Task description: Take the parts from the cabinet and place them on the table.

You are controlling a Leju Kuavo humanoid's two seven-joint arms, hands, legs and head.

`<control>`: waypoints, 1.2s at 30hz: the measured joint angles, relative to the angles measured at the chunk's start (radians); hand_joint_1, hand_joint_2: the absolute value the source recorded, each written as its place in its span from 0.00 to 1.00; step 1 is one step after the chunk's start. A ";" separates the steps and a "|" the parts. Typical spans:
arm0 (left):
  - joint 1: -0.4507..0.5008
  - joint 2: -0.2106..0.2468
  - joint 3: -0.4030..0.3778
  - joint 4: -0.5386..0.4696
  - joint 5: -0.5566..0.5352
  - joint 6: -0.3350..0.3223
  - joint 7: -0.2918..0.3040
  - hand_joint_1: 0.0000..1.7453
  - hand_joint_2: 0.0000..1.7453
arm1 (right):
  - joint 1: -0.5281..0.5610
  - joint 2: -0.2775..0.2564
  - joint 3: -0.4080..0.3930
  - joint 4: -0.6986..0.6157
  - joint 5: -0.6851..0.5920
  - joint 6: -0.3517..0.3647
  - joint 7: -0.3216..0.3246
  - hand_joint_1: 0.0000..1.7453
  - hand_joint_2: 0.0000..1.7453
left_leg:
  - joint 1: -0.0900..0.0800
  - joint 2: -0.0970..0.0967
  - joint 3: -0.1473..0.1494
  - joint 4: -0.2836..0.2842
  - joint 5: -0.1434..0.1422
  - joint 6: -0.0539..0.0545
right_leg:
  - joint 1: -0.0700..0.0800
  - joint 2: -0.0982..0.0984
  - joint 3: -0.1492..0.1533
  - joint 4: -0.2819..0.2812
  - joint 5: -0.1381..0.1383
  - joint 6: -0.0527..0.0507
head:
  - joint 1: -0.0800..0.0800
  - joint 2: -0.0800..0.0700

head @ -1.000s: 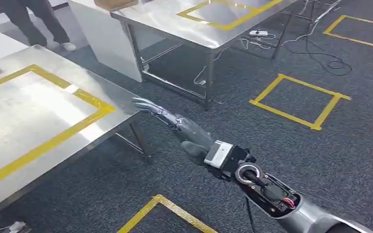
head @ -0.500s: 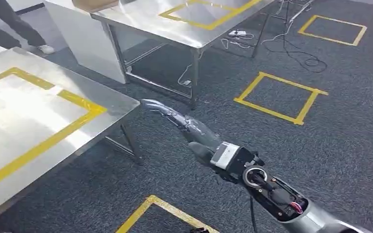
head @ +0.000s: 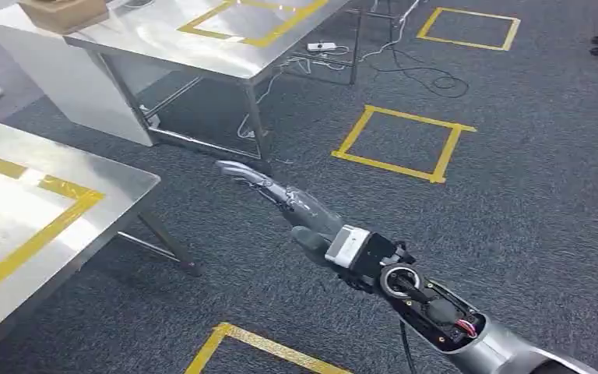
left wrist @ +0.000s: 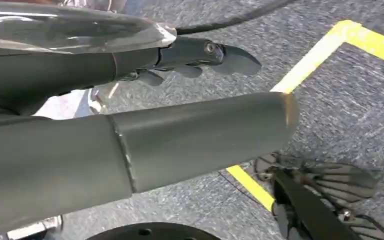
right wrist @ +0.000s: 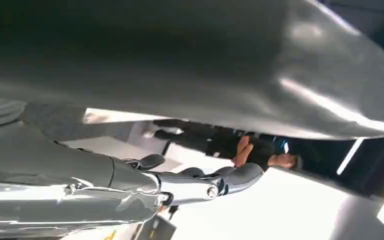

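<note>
My right hand [head: 280,199] reaches forward over the dark carpet, flat and holding nothing, beyond the corner of a steel table [head: 117,183] marked with yellow tape. The right wrist view has the same hand [right wrist: 195,182] with straight fingers and nothing in them. My left hand [left wrist: 195,135] hangs over the floor, its thick thumb apart from the darker fingers [left wrist: 220,54], and it holds nothing.
A second steel table [head: 202,54] stands farther off with a cardboard box [head: 62,12] on it. Yellow tape squares [head: 401,140] mark the carpet and cables [head: 405,66] lie beyond them. A person [right wrist: 230,145] stands at a distance in the right wrist view.
The whole picture has shifted left, so the camera has turned right. The near table now lies farther left. My right hand keeps the same flat pose.
</note>
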 joint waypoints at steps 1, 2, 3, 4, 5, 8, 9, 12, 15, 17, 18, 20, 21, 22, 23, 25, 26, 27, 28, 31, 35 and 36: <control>-0.001 0.000 0.000 0.000 -0.003 0.000 0.000 0.00 0.00 | 0.000 0.000 -0.001 0.000 0.000 -0.002 0.004 0.00 0.00 | 0.000 -0.002 0.039 -0.090 0.049 0.004 | 0.000 0.011 0.001 0.002 -0.001 0.001 | -0.001 0.000; -0.001 0.000 0.000 0.000 -0.005 -0.001 -0.001 0.00 0.00 | -0.001 0.000 -0.002 0.000 0.000 -0.003 0.008 0.00 0.00 | 0.000 -0.012 0.081 -0.180 0.093 0.008 | 0.000 0.019 0.002 0.003 -0.001 0.002 | -0.001 0.000; -0.002 0.001 0.000 0.000 -0.006 -0.001 -0.001 0.00 0.00 | 0.000 0.000 -0.003 0.000 0.001 -0.004 0.010 0.00 0.00 | 0.001 -0.045 0.124 -0.279 0.121 0.016 | -0.001 0.027 0.001 0.005 -0.003 0.005 | -0.002 0.000; -0.002 0.002 0.000 0.000 -0.008 -0.001 -0.001 0.00 0.00 | 0.000 0.000 -0.004 0.000 0.008 -0.009 0.015 0.00 0.00 | -0.003 -0.050 0.128 -0.281 0.114 0.017 | 0.003 0.034 -0.004 0.005 -0.003 0.009 | -0.002 0.000; -0.004 0.001 0.000 0.000 -0.008 -0.002 -0.002 0.00 0.00 | 0.001 -0.001 -0.006 0.000 0.015 -0.012 0.022 0.00 0.00 | -0.005 -0.040 0.126 -0.287 0.118 0.021 | 0.001 0.040 -0.008 0.008 -0.004 0.014 | -0.002 0.000; -0.009 -0.003 0.000 0.000 -0.008 -0.003 -0.002 0.00 0.00 | 0.007 -0.009 -0.023 0.000 0.016 -0.033 0.038 0.00 0.00 | -0.003 -0.024 0.129 -0.290 0.120 0.036 | 0.002 0.053 -0.010 0.005 -0.004 0.033 | 0.000 0.000; -0.009 -0.004 0.000 0.000 -0.008 -0.003 -0.002 0.00 0.00 | 0.011 -0.014 -0.030 0.000 0.016 -0.040 0.043 0.00 0.00 | 0.001 -0.014 0.131 -0.295 0.123 0.040 | -0.002 0.027 -0.011 0.019 -0.014 0.034 | 0.000 0.000; -0.005 -0.003 0.000 0.000 -0.005 -0.001 -0.001 0.00 0.00 | 0.017 -0.036 -0.066 0.009 0.007 -0.078 0.059 0.00 0.00 | -0.001 0.005 0.132 -0.295 0.121 0.049 | -0.006 -0.043 -0.113 0.231 -0.129 0.051 | 0.023 0.000; -0.002 -0.003 0.000 0.000 -0.002 0.003 0.002 0.00 0.00 | 0.035 -0.059 -0.101 0.041 0.007 -0.103 0.073 0.00 0.00 | -0.002 0.030 0.132 -0.294 0.118 0.049 | -0.013 -0.047 -0.177 0.355 -0.153 0.058 | 0.030 0.000; -0.003 -0.005 0.000 0.000 -0.001 0.007 0.002 0.00 0.00 | 0.040 -0.079 -0.134 0.081 0.048 -0.149 0.108 0.00 0.00 | -0.002 0.045 0.137 -0.293 0.114 0.045 | -0.012 -0.057 -0.093 0.180 -0.055 0.055 | 0.037 0.000; -0.003 -0.006 0.000 0.000 -0.001 0.008 0.002 0.00 0.00 | 0.040 -0.084 -0.144 0.095 0.056 -0.161 0.113 0.00 0.00 | -0.002 0.049 0.140 -0.293 0.112 0.042 | -0.012 -0.067 -0.052 0.101 -0.020 0.052 | 0.039 0.000; -0.004 -0.008 0.000 0.000 -0.005 0.009 -0.001 0.00 0.00 | 0.039 -0.101 -0.185 0.165 0.047 -0.182 0.114 0.00 0.00 | -0.009 0.060 0.145 -0.292 0.107 0.034 | 0.000 -0.106 -0.007 0.004 -0.006 0.041 | 0.039 0.000; -0.004 -0.008 0.000 0.000 -0.007 0.008 -0.001 0.00 0.00 | 0.039 -0.106 -0.200 0.195 0.039 -0.184 0.111 0.00 0.00 | -0.008 0.063 0.144 -0.292 0.107 0.031 | 0.001 -0.095 -0.008 0.006 -0.006 0.037 | 0.040 0.000; -0.005 -0.008 0.000 0.000 -0.009 0.008 -0.001 0.00 0.00 | 0.043 -0.114 -0.218 0.243 0.029 -0.190 0.108 0.00 0.00 | -0.008 0.071 0.147 -0.293 0.106 0.026 | 0.002 -0.087 -0.011 0.007 -0.007 0.035 | 0.037 0.000; -0.006 -0.009 0.000 0.000 -0.012 0.008 -0.001 0.00 0.00 | 0.044 -0.123 -0.235 0.284 0.024 -0.194 0.105 0.00 0.00 | -0.008 0.078 0.150 -0.297 0.107 0.022 | 0.004 -0.078 -0.012 0.007 -0.006 0.030 | 0.034 0.000; -0.007 -0.008 0.000 0.000 -0.013 0.008 -0.001 0.00 0.00 | 0.040 -0.130 -0.266 0.374 0.003 -0.195 0.077 0.00 0.00 | -0.005 0.048 0.143 -0.269 0.080 0.012 | -0.008 -0.065 -0.006 -0.005 0.003 0.017 | 0.030 0.000; -0.008 -0.008 0.000 0.000 -0.013 0.008 -0.001 0.00 0.00 | 0.033 -0.132 -0.280 0.429 -0.009 -0.194 0.070 0.00 0.00 | -0.004 0.022 0.119 -0.215 0.047 0.011 | -0.010 -0.060 -0.008 -0.005 0.005 0.012 | 0.024 0.000; -0.007 -0.009 0.000 0.000 -0.012 0.008 -0.001 0.00 0.00 | 0.030 -0.133 -0.290 0.472 -0.016 -0.194 0.063 0.00 0.00 | -0.004 0.008 0.085 -0.145 0.010 0.010 | -0.010 -0.056 -0.010 -0.005 0.006 0.011 | 0.015 0.000; -0.005 -0.008 0.000 0.000 -0.011 0.008 -0.001 0.00 0.00 | 0.028 -0.136 -0.300 0.532 -0.027 -0.193 0.040 0.00 0.00 | -0.004 0.001 0.026 -0.026 -0.039 0.008 | -0.009 -0.046 -0.013 -0.005 0.007 0.009 | 0.008 0.000; 0.002 -0.005 0.000 0.000 -0.001 0.008 -0.001 0.00 0.00 | 0.023 -0.143 -0.326 0.685 -0.047 -0.191 0.025 0.00 0.00 | -0.005 0.000 -0.027 0.057 -0.039 0.010 | -0.008 -0.018 -0.015 -0.003 0.007 0.008 | 0.005 0.000; 0.001 0.002 0.000 0.000 0.004 0.008 -0.001 0.00 0.00 | 0.012 -0.143 -0.357 0.892 -0.078 -0.190 0.032 0.00 0.00 | -0.005 -0.051 0.120 -0.286 0.118 0.029 | -0.009 0.021 -0.014 0.005 0.003 0.015 | 0.000 0.000; 0.001 0.003 0.000 0.000 0.004 0.007 -0.001 0.00 0.00 | 0.008 -0.143 -0.365 0.936 -0.079 -0.192 0.042 0.00 0.00 | -0.008 -0.054 0.124 -0.280 0.117 0.027 | -0.003 0.027 -0.018 0.004 0.003 0.022 | 0.001 0.000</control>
